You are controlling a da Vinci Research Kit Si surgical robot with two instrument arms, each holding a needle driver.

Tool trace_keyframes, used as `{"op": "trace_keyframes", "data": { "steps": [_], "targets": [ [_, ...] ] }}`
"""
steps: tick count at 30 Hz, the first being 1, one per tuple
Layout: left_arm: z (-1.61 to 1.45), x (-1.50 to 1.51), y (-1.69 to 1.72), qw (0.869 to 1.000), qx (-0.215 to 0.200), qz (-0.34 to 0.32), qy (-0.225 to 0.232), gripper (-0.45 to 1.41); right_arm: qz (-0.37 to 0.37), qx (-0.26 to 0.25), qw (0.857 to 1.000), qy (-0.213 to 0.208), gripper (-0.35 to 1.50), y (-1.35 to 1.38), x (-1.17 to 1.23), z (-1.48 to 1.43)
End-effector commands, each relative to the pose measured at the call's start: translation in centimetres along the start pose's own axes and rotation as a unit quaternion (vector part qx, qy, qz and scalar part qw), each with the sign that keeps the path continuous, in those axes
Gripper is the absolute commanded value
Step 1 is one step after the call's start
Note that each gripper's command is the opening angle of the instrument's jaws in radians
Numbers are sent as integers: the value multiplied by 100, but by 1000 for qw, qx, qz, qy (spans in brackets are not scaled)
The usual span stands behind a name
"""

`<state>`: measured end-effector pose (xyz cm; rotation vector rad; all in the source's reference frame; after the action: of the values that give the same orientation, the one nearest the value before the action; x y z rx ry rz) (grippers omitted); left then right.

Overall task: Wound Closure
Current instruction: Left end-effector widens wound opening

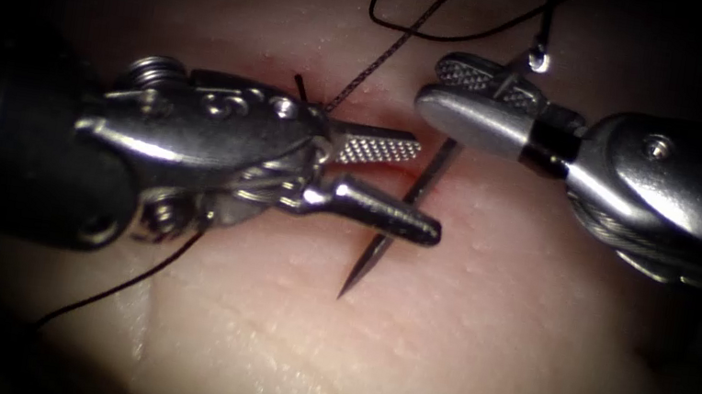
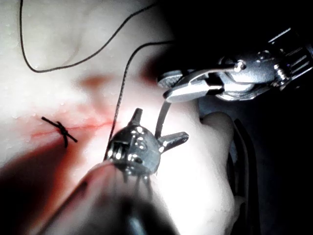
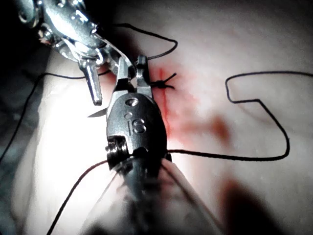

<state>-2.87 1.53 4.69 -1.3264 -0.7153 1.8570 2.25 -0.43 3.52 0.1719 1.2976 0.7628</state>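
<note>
My right gripper (image 1: 467, 103) clamps the needle (image 1: 393, 227) near its tail; its point lies past my open, empty left gripper (image 1: 408, 187).

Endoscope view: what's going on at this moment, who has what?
The right tool holds the curved needle near its thread end, jaws shut on it. The needle's tip lies free above the tissue, not in it. The left tool has its jaws open around the needle's shaft and grips nothing. The thread loops away behind. One tied knot sits on the cut.
</note>
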Motion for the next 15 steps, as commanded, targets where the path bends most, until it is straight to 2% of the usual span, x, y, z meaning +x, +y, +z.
{"op": "trace_keyframes", "data": {
  "steps": [1, 3, 9, 15],
  "targets": [
    [6, -8, 2, 1000, -2, 0, -1, 104, 3, -1, 1000, 0, -35, 4, -4, 2],
    [6, -8, 2, 1000, -2, 3, -1, 113, 4, -3, 1000, -2, -35, 12, -2, 1],
    [7, -15, -3, 999, -2, 21, -35, 113, 6, -12, 1000, -1, -35, 36, -4, 5],
    [10, -38, -17, 995, 2, 63, -80, 103, 5, -21, 1000, -9, -35, 66, -6, 11]
  ]
}}
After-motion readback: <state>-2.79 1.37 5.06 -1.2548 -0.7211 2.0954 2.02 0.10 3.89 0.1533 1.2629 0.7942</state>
